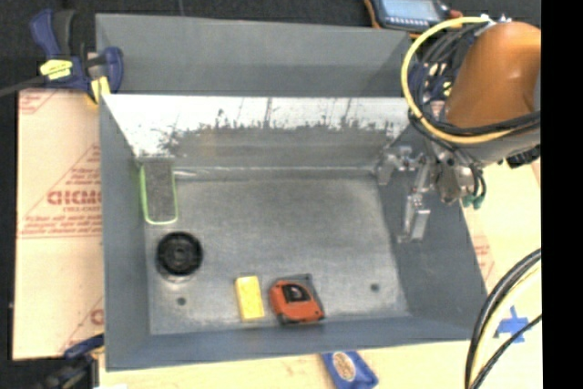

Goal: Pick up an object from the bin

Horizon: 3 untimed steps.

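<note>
Hanging at three o'clock over the grey bin (301,228) floor: gripper (414,209), nothing seen in its grasp, opening impossible to tell. Well apart at six o'clock: orange tape measure (296,301), just beside yellow block (249,297).

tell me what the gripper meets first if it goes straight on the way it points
Likely bare metal where the bin's floor meets its right wall; nothing loose lies under the gripper, though depth is unclear.

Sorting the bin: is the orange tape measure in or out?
In: orange tape measure lies on the floor of the grey metal bin.
</note>
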Available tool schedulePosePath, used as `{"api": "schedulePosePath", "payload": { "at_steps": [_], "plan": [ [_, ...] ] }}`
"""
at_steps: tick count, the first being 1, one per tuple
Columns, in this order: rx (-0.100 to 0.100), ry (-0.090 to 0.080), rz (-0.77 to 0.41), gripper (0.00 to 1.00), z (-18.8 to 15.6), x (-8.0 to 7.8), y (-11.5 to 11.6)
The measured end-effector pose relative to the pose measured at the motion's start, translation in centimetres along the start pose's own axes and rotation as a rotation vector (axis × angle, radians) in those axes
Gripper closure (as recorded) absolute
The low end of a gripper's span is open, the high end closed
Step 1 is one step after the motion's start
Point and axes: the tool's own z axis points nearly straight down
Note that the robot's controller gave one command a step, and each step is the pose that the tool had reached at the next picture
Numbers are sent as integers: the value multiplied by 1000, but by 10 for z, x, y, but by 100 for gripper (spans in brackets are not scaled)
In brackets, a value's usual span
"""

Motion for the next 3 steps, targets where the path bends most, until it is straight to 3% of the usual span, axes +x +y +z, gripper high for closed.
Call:
{"api": "schedulePosePath", "payload": {
  "at_steps": [1, 2, 3],
  "plan": [
    [1, -7, -3, 0, -5, -1, 1],
    [1, -9, -169, 0, 43, 17, 23],
    [1, -5, -265, 0, 54, 31, 98]
  ]
}}
